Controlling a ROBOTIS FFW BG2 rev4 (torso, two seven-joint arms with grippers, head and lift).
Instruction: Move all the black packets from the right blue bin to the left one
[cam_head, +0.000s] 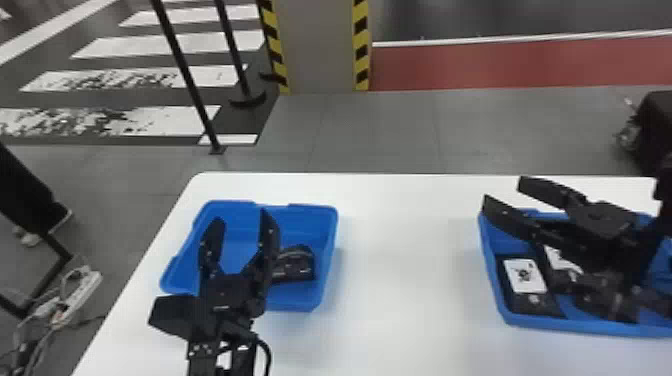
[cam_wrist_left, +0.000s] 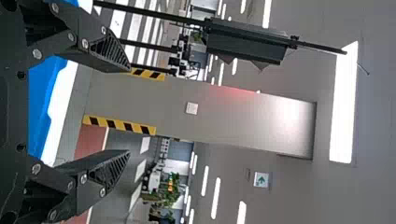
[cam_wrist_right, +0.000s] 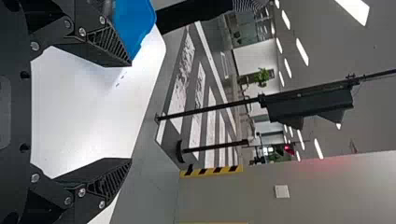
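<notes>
From here I see the left gripper (cam_head: 239, 217) over the left bin (cam_head: 324, 295), its fingers spread wide with nothing between them. Beside it inside the bin sits one dark packet (cam_head: 294, 263), so the job looks barely begun.

Across the white table (cam_head: 405, 260), the right gripper (cam_head: 503, 190) hangs over the right bin (cam_head: 575, 328), also gaping and empty. Its tips point left and away from the robot, past the bin's far left corner. The black packet with a white label (cam_head: 534, 301) lies low in that bin, back toward the robot from those tips; its long axis runs from the far side to the near one, slightly aslant. A second labelled packet (cam_head: 559, 260) is just right of it, partly under the fingers. The right arm is plainly nearer, and I'd judge it must draw back and tip down before closing across the packet's width.

The head view gives me how the packets lie; the right wrist view gives instead the ribbed finger faces (cam_wrist_right: 109, 42), with bare tabletop seen through the gap.
</notes>
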